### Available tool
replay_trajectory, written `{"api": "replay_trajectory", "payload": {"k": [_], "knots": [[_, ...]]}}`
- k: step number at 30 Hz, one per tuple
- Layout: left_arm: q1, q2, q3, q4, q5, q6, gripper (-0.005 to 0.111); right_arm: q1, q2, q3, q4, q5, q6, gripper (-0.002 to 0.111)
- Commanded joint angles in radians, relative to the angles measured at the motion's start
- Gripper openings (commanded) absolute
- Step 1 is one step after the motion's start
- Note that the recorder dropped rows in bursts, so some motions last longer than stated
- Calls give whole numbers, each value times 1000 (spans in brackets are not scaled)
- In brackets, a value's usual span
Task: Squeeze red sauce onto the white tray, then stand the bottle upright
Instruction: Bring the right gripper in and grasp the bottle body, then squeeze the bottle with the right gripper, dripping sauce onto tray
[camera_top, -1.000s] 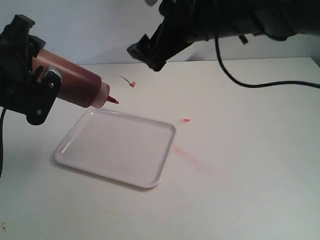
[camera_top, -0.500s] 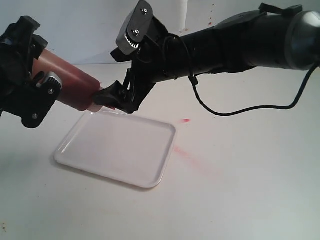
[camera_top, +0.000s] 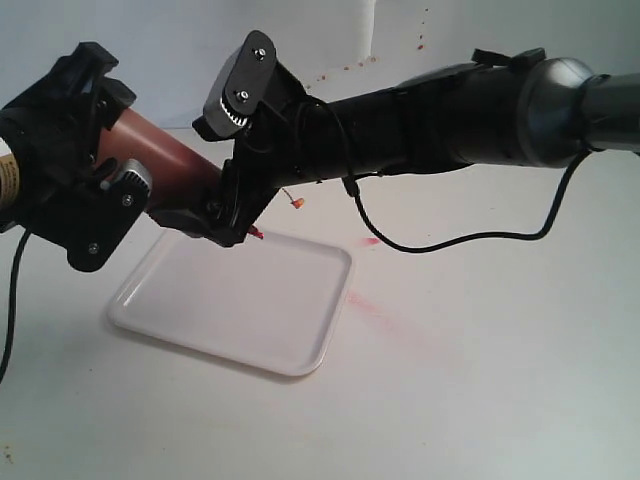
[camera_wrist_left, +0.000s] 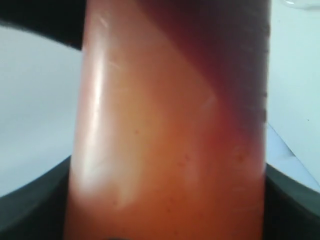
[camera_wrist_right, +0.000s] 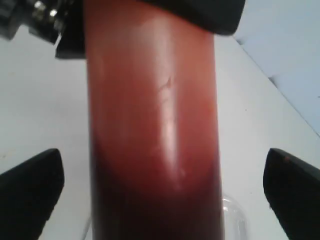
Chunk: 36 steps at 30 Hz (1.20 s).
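Left end effector (camera_top: 103, 168) grips translucent red-orange plastic squeeze bottle (camera_top: 168, 165), tilted over flat white rectangular tray (camera_top: 240, 300) on table (camera_top: 500, 380). Right end effector (camera_top: 228, 208) straddles bottle, fingers spread clear.

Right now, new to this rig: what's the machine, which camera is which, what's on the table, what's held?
It is a two-armed robot, and each arm ends in a two-finger gripper. The wide picture comes from a camera off the arms. The two close-ups come from cameras on the wrists, looking along the fingers, so the bottle fills both. The left gripper is clamped on the bottle, a see-through squeeze bottle of red sauce. It holds the bottle tilted in the air, nozzle down, near the rim of the white tray. The right gripper reaches across the middle and straddles the bottle near its cap end, fingers apart on either side. On the table lie the tray, with no sauce visible in it, and a pink smear beside it.
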Motion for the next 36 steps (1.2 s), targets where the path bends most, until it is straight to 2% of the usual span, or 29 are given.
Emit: {"api": "replay_trajectory", "payload": {"k": [1,8,12,16,18,21,26,27,28,36], "knots": [[-32,-19,-6,-2,17,-14,0,26,-1,-5,32,-10,-3,105],[-32,-19,-6,-2,21,-14,0,60,-1,-5,-8,-140,22,105],[-32,-19,-6,-2,25,-17,0,60,-1,-5,-31,-142,43,105],[-32,-19,-6,-2,34,-17,0,60,-1,-5,-31,-156,47,99],[-32,-19,-6,-2,34,-17,0,60,-1,-5,-31,-171,56,92],[-32,-19,-6,-2,34,-17,0,60,-1,-5,-31,-175,56,73],[-32,-19,-6,-2,34,-17,0,60,-1,-5,-31,-175,60,13],[-32,-19,-6,-2,34,-17,0,60,-1,-5,-31,-175,62,5],[-32,-19,-6,-2,34,-17,0,60,-1,-5,-31,-173,66,0],[-32,-19,-6,-2,34,-17,0,60,-1,-5,-31,-157,85,0]]}}
